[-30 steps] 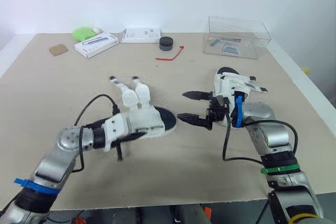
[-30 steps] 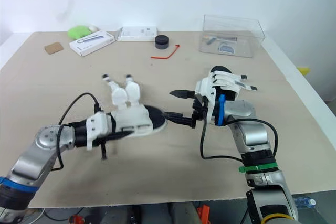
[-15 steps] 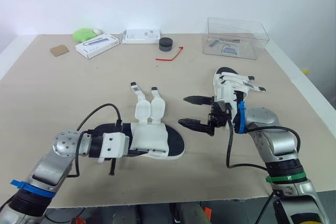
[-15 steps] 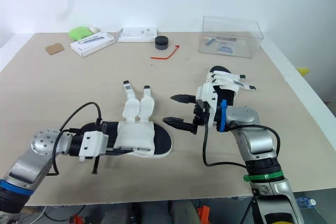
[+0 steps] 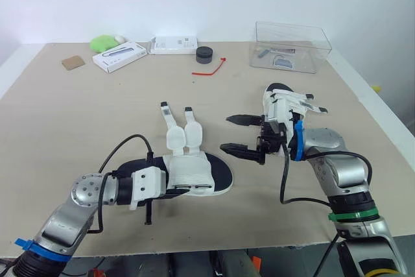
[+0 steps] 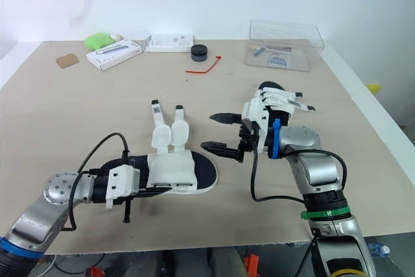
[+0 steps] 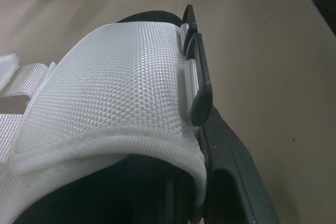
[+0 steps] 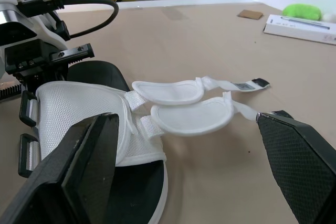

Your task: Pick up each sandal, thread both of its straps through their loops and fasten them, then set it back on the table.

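Left tool (image 5: 183, 188): clenched on white-strapped black-soled sandal (image 5: 192, 168), lower centre, on tan bench (image 5: 71, 108).
Right tool (image 5: 225, 133): released, empty, just right of sandal.

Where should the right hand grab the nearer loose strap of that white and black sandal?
Probably the white strap's narrow tail past its oval pad, coming from the robot's right: it lies flat, pointing away from the sole, and the open right hand sits there.

Near sandal (image 5: 194, 172) lies left of far sandal (image 5: 280, 100) (box (image 5: 292, 47) behind).
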### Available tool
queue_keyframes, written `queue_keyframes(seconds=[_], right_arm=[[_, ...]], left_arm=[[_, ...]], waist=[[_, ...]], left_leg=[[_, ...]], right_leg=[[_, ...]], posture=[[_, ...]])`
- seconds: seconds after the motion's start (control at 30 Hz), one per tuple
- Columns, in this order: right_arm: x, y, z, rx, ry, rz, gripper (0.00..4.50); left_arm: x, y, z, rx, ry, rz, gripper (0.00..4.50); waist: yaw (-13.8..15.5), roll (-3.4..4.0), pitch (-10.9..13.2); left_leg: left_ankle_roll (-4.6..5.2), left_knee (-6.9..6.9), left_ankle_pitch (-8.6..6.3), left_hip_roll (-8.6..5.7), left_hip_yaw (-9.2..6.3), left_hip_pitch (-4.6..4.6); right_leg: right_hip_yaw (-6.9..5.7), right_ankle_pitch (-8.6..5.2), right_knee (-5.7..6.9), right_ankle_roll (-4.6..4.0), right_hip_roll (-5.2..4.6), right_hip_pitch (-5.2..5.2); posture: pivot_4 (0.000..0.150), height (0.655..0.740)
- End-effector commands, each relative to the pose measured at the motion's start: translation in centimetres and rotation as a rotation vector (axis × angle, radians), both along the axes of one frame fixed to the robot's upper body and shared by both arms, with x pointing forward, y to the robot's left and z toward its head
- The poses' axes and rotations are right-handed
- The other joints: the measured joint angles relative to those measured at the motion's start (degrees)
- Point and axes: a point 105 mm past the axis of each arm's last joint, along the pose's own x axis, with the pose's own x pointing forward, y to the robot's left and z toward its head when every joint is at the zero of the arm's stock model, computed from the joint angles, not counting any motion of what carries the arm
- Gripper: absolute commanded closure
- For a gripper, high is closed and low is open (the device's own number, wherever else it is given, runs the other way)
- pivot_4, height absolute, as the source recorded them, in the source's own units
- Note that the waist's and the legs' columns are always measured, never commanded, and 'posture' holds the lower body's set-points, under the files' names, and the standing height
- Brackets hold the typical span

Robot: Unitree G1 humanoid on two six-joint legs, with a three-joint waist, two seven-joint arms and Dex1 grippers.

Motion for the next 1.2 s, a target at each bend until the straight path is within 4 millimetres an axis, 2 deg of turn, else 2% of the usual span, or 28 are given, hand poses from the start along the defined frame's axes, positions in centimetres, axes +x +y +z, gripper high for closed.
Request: queue_keyframes(seconds=[0.03,0.17,0.2,0.3,0.43,0.47,0.5,0.53,0.63,0.77,0.87,0.9,0.93,0.97,1.0,1.13,1.17,1.2], right_arm=[[0.0,0.2,0.9,-0.002,-0.046,0.027,0.00],[0.1,0.5,0.9,-0.001,-0.048,0.031,0.00],[0.1,0.5,0.9,-0.001,-0.047,0.032,0.00],[0.2,0.4,0.8,-0.004,-0.048,0.029,0.00],[0.1,0.3,0.8,-0.010,-0.048,0.027,0.00],[0.1,0.2,0.8,-0.012,-0.048,0.027,0.00],[0.0,0.1,0.8,-0.014,-0.045,0.028,0.00],[-0.1,0.0,0.8,-0.019,-0.042,0.030,0.00],[-0.4,-0.4,0.6,-0.037,-0.023,0.029,0.00],[-0.8,-0.5,0.2,-0.039,0.004,0.024,0.00],[-1.3,-0.3,-0.3,-0.048,0.027,0.027,0.75],[-1.7,-0.3,-0.9,-0.076,0.029,0.035,1.22],[-2.1,-0.2,-1.6,-0.109,0.026,0.046,1.90],[-2.5,-0.2,-2.2,-0.131,0.029,0.057,2.01],[-2.8,-0.2,-2.6,-0.140,0.036,0.062,2.34],[-3.5,0.2,-3.2,-0.147,0.054,0.074,4.16],[-3.6,0.4,-3.3,-0.151,0.056,0.080,4.47],[-3.7,0.6,-3.5,-0.161,0.050,0.085,4.47]], left_arm=[[-0.2,0.1,0.6,0.001,-0.025,0.001,4.46],[-0.5,-0.1,0.5,0.002,-0.005,0.014,4.46],[-0.7,-0.1,0.5,-0.003,0.008,0.013,4.17],[-1.1,-0.1,0.7,-0.017,0.046,0.008,3.09],[-1.5,0.5,1.7,-0.038,0.133,0.010,1.00],[-1.5,0.8,2.0,-0.035,0.150,0.012,0.74],[-1.7,1.2,2.1,-0.026,0.183,0.012,0.26],[-1.8,1.8,2.2,-0.013,0.212,0.011,0.09],[-1.7,4.0,2.5,0.026,0.293,0.050,0.09],[-0.9,6.0,3.2,0.037,0.323,0.113,0.09],[0.0,6.6,3.9,0.013,0.317,0.154,0.00],[0.7,6.7,4.3,-0.010,0.305,0.178,0.00],[1.4,6.7,4.7,-0.034,0.299,0.196,0.00],[1.9,6.6,5.1,-0.060,0.297,0.213,0.00],[2.4,6.5,5.4,-0.084,0.297,0.224,0.00],[3.5,5.7,6.4,-0.155,0.315,0.244,0.00],[3.7,5.4,6.5,-0.172,0.324,0.251,0.00],[4.1,5.1,6.8,-0.211,0.345,0.265,0.00]], waist=[[0.0,0.00,0.0],[0.0,0.00,0.0],[0.0,0.00,0.0],[0.0,0.00,0.0],[0.0,0.00,0.0],[0.0,0.00,0.0],[0.0,0.00,0.0],[0.0,0.00,0.0],[0.0,0.00,0.0],[0.0,0.01,0.0],[0.0,0.00,0.0],[0.0,0.01,0.0],[0.0,0.00,0.0],[0.0,0.00,0.0],[0.3,0.02,0.0],[0.7,-0.08,0.0],[0.6,-0.07,0.0],[0.6,-0.07,0.0]], left_leg=[[0.00,0.00,0.00,0.00,0.00,0.00],[0.00,0.00,0.00,0.00,0.00,0.00],[0.00,0.00,0.00,0.00,0.00,0.00],[0.00,0.00,0.00,0.00,-0.01,0.00],[0.00,0.02,0.00,0.01,-0.01,0.00],[0.00,0.02,0.00,0.01,-0.01,0.01],[-0.01,0.02,0.00,0.01,-0.01,0.02],[-0.01,0.02,0.01,0.03,-0.02,0.02],[-0.02,0.03,0.01,0.04,-0.02,0.03],[-0.02,0.02,0.01,0.05,0.00,0.05],[-0.02,0.02,0.01,0.06,-0.02,0.04],[-0.02,0.02,0.01,0.06,-0.04,0.02],[-0.03,0.03,0.02,0.03,-0.03,0.02],[-0.03,0.03,0.02,0.03,-0.04,0.02],[-0.03,0.03,0.02,0.02,-0.02,0.02],[-0.03,0.06,0.02,-0.02,-0.01,0.03],[-0.03,0.06,0.02,-0.01,0.01,0.02],[-0.03,0.06,0.01,-0.01,0.01,0.03]], right_leg=[[0.00,0.00,0.00,0.00,0.00,0.00],[0.00,0.00,0.01,0.00,0.00,0.00],[0.00,0.00,0.01,0.00,0.00,0.00],[0.00,0.00,0.01,0.00,0.00,0.00],[-0.01,0.00,0.02,0.00,0.00,0.00],[-0.01,0.00,0.03,0.00,0.01,0.00],[-0.01,0.00,0.04,0.00,0.02,0.00],[-0.02,0.00,0.05,-0.01,0.04,-0.01],[-0.03,-0.03,0.07,-0.04,0.06,-0.01],[-0.06,-0.07,0.07,-0.07,0.06,-0.01],[-0.07,-0.08,0.07,-0.07,0.07,-0.01],[-0.09,-0.08,0.07,-0.07,0.07,-0.01],[-0.08,-0.08,0.09,-0.07,0.05,-0.01],[-0.09,-0.08,0.09,-0.07,0.05,-0.01],[-0.08,-0.07,0.08,-0.06,0.03,0.00],[-0.03,-0.08,0.11,-0.02,0.04,0.00],[-0.01,-0.07,0.11,-0.01,0.05,-0.01],[0.00,-0.07,0.10,-0.02,0.05,-0.01]], posture=[[0.150,0.7400],[0.150,0.7400],[0.150,0.7400],[0.150,0.7400],[0.150,0.7400],[0.150,0.7400],[0.150,0.7400],[0.150,0.7400],[0.150,0.7400],[0.150,0.7400],[0.150,0.7400],[0.150,0.7400],[0.150,0.7400],[0.150,0.7400],[0.150,0.7400],[0.150,0.7400],[0.150,0.7400],[0.150,0.7400]])
